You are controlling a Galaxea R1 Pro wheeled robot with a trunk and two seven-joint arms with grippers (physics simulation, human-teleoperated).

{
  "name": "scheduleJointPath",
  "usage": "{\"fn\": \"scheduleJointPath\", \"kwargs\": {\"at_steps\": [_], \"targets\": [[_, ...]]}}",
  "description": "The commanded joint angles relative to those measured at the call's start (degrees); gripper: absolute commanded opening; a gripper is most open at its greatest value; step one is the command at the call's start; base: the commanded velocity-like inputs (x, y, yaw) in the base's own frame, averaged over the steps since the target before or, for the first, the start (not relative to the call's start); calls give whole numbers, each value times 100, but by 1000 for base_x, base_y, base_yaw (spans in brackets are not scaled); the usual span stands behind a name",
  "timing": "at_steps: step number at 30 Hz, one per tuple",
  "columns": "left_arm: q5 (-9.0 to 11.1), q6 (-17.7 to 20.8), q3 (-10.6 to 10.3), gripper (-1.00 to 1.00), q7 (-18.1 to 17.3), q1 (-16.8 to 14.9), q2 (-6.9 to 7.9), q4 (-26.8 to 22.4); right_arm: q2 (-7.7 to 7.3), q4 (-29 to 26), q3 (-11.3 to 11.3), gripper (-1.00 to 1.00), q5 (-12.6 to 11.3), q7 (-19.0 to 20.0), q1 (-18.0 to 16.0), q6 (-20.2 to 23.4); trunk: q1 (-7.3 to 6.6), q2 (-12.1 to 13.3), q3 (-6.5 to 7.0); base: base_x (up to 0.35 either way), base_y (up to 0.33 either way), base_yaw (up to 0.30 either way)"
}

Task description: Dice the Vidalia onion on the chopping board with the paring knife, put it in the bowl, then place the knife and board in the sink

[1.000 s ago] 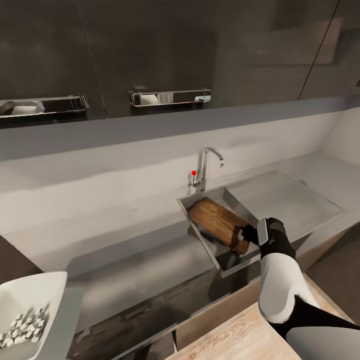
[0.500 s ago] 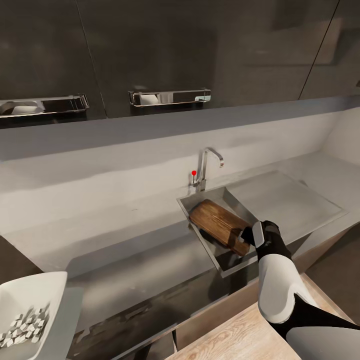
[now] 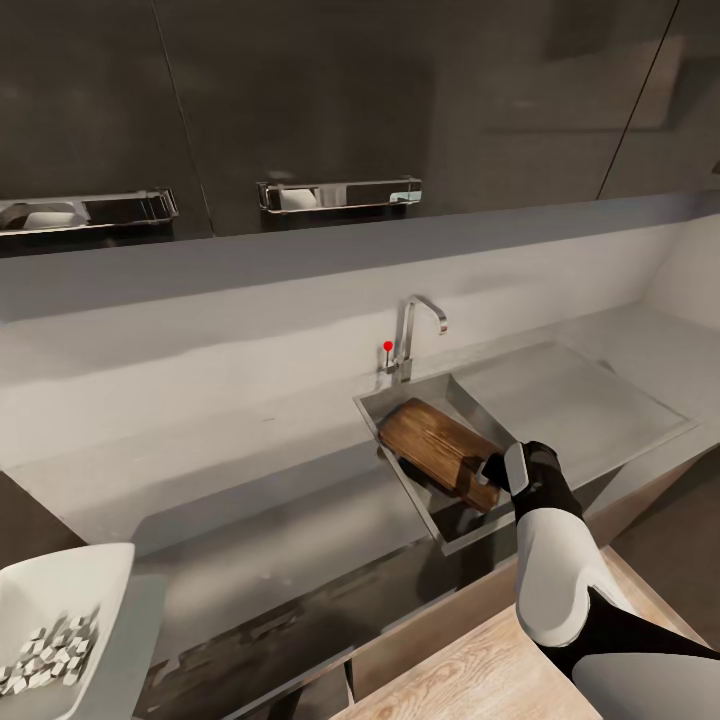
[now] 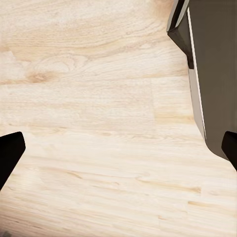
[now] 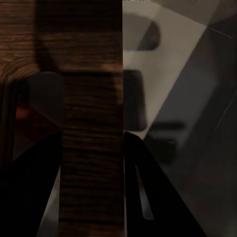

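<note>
Head view: unlabelled chopping board, sink

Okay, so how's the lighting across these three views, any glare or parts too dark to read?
Head view: even, soft light, with bright reflections on the cabinet handles and the tap. Right wrist view: dim and heavily shadowed; the chopping board sits between the right pincer's dark fingers, with a faint red patch at one edge. Left wrist view: brightly lit pale wood floor, no glare.
</note>
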Motion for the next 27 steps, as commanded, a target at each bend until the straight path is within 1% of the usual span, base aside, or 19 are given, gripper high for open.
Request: {"fn": "scheduleJointPath", "kwargs": {"at_steps": [1,8,27], "targets": [[40,-44,-44,100,31,-11,6,-31,7,-10,-27,-100,43,20,-9,30,4,-12,-12,0,0,0],[40,-44,-44,100,31,-11,6,-31,7,-27,-19,-100,-53,20,-9,31,4,-12,-12,0,0,0],[40,-46,-44,100,31,-11,6,-31,-30,-198,-17,-100,-70,24,-9,30,4,-12,-12,0,0,0]]}}
